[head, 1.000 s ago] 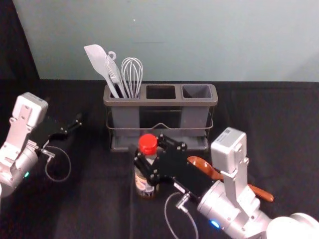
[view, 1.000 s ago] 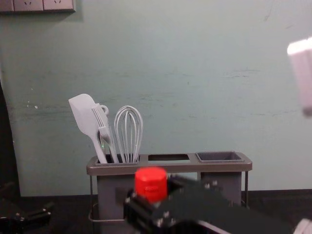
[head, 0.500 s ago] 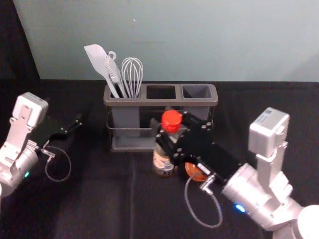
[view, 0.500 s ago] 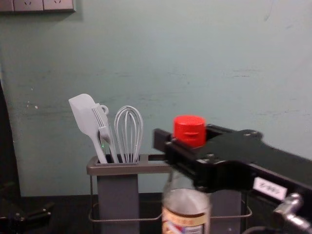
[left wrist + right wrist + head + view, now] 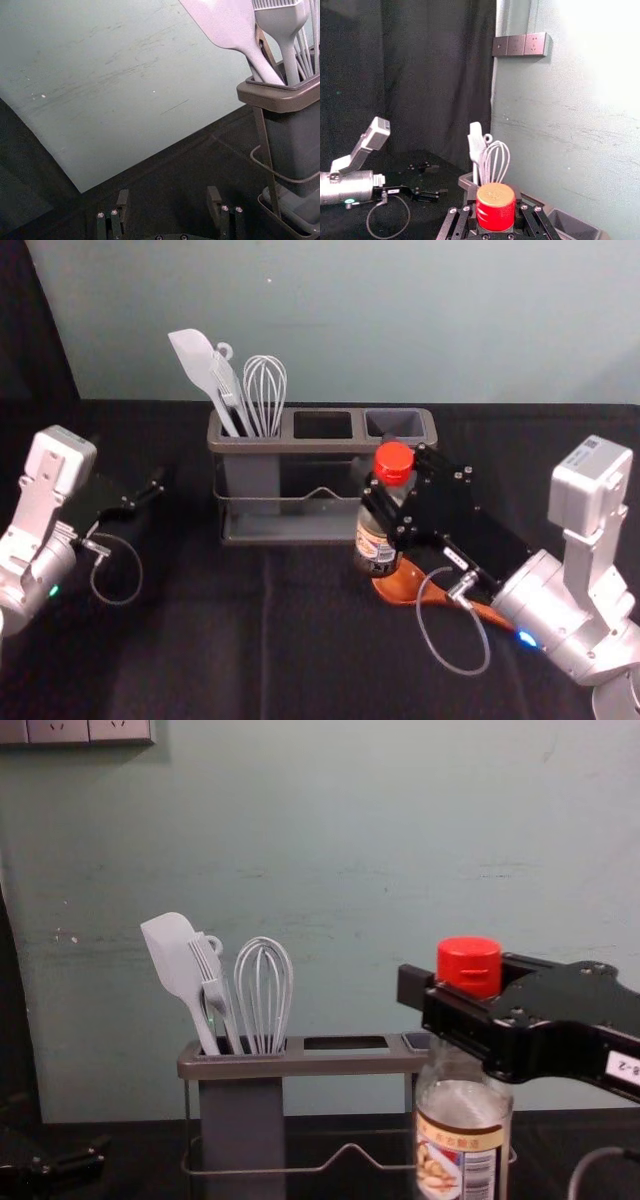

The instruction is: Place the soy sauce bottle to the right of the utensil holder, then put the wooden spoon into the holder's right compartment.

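Presently, the right tool (image 5: 392,485) is closed around the neck of the soy sauce bottle (image 5: 463,1120), below the red cap (image 5: 469,960). The bottle is near upright, in front of the right part of the utensil holder (image 5: 322,445). The wooden spoon (image 5: 400,585) lies on the counter (image 5: 200,660), its bowl beside the bottle base and its handle extending rightward below the right arm. The left tool (image 5: 168,202) is parked at the left, its 2 fingers spread apart.

Step in hand: transfer the bottle to the right of the holder.
1. Maintain grip pressure and keep the bottle vertical.
2. Continue rightward until the base is past the holder's end. Contact between base and counter cannot be confirmed; ensure clearance over the spoon, which could otherwise be dragged or tipped.
3. Lower squarely, release after full base contact, and retract without catching the cap.

Materials: The bottle appears to be smooth clear glass, cylindrical, with a printed label; it may slip if gripped lightly. The cap is smooth-sided and likely plastic. The spoon is glossy reddish-brown wood with an oval bowl. The holder has a rounded rim, a thin bent wire rail (image 5: 275,499) and 3 top openings; the right compartment (image 5: 395,423) is a square-edged cup. The whisk (image 5: 265,390) has looped pale wires.
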{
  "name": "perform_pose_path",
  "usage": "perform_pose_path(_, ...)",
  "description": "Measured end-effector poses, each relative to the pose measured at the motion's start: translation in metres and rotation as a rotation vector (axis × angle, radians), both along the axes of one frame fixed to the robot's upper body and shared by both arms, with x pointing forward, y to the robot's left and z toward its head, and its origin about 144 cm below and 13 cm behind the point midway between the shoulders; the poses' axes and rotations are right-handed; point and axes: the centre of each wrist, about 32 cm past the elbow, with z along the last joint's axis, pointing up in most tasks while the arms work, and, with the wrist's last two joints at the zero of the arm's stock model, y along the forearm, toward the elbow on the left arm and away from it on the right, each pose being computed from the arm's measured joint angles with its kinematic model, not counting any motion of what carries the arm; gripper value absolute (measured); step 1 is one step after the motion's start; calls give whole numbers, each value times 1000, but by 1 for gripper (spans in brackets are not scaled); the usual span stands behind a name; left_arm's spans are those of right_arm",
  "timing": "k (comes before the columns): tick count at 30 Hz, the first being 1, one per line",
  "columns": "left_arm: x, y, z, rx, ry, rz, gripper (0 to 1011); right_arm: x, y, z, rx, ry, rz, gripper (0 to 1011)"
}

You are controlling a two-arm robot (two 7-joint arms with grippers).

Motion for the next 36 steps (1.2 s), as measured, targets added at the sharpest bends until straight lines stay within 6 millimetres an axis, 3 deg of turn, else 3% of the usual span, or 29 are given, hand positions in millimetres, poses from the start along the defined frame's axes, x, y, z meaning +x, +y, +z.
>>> perform_pose_path(12, 0, 0, 0, 0, 0, 0, 1000, 7, -11, 2, -18, -9, -11, 382)
perform_pose_path(36, 0, 0, 0, 0, 0, 0, 1000, 14, -57, -1, 14, 36, -179, 382)
